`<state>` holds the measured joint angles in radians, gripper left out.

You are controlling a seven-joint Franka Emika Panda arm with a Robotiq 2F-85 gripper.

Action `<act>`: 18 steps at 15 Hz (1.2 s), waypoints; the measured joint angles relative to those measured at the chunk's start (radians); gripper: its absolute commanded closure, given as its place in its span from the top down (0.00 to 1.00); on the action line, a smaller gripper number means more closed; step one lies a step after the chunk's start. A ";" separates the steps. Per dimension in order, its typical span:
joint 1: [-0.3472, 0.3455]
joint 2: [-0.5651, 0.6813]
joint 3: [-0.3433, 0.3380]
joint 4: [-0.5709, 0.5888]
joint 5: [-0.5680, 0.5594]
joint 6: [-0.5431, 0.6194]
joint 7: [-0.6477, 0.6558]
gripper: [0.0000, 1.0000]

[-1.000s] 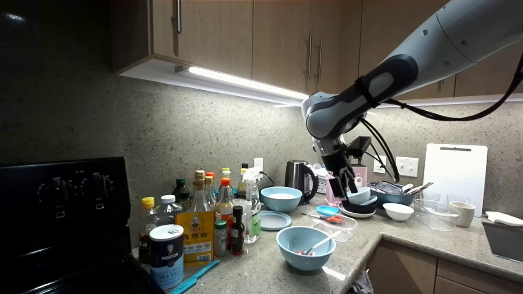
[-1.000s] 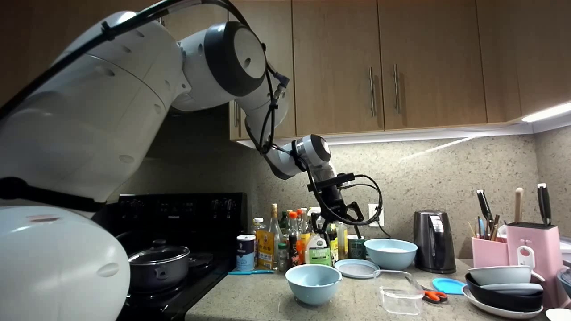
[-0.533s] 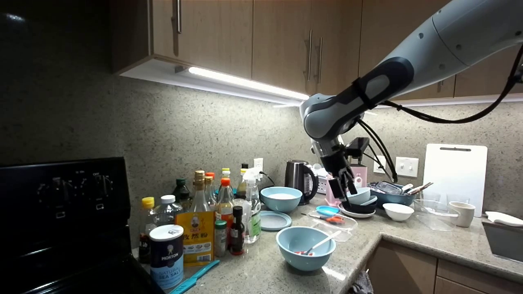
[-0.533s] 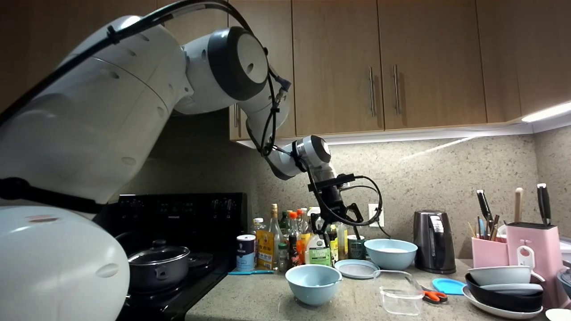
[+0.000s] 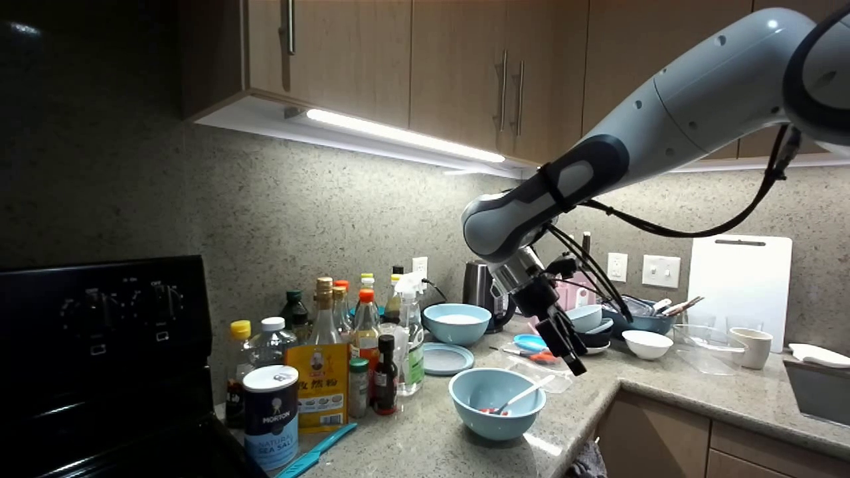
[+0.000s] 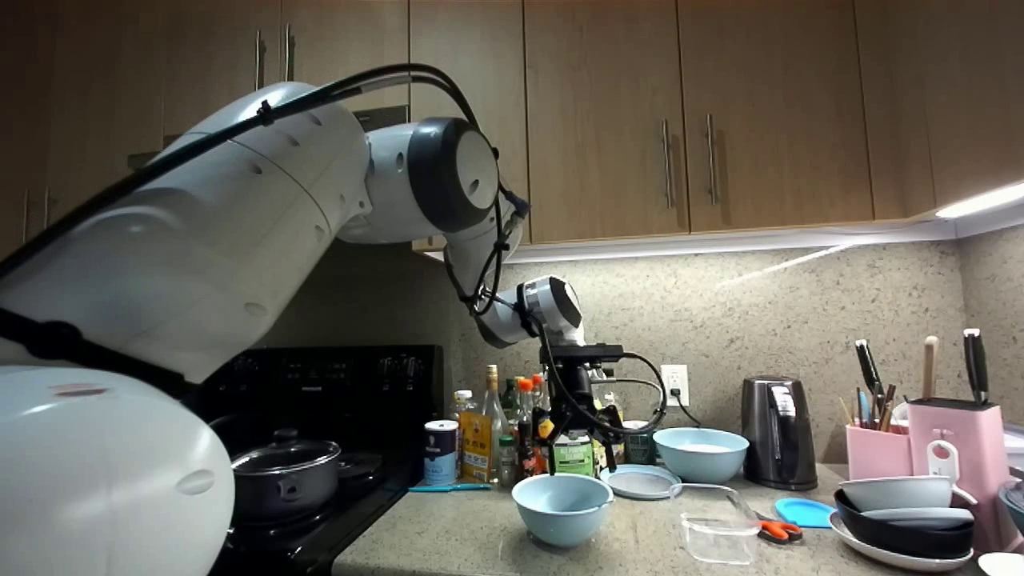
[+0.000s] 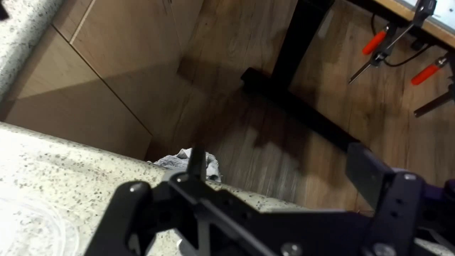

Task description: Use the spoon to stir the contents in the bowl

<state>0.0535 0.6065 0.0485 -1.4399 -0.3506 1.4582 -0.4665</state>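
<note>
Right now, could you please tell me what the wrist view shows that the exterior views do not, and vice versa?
Only the wrist view shows the wooden floor, a black stand and orange-handled clamps. Only the exterior views show the kettle, the salt canister and the upper cabinets. The near light-blue bowl is plain there; whether the wrist view catches it, I cannot tell. All three views share the open gripper and the speckled countertop.

A spoon [image 5: 527, 393] leans in the light-blue bowl [image 5: 497, 426]
</note>
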 measured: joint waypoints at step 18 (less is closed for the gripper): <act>0.027 0.188 0.017 0.202 -0.213 -0.064 -0.540 1.00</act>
<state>0.0807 0.7950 0.0653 -1.2375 -0.5641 1.3945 -1.0064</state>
